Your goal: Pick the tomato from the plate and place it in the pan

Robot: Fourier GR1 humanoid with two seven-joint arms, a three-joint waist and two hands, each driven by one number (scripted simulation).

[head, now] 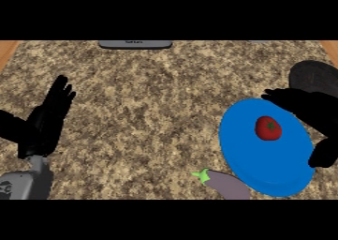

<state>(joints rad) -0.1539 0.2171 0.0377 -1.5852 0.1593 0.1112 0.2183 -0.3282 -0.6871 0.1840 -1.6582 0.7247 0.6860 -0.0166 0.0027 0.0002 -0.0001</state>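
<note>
Tomato (268, 128) lay on the blue plate (254, 159), in its upper half. Not yet picked; whole transfer to the pan (320, 77) judged outstanding. Pan showed as a dark round shape beyond the plate, at the right edge. Right hand (316, 117) lay over the plate's right rim, fingers spread toward the tomato, thumb lower down; it held nothing and did not touch the fruit. Left hand (47, 122) rested at left, fingers straight, pointing up. Eggplant (226, 183) lay just beside the plate's lower edge.
</note>
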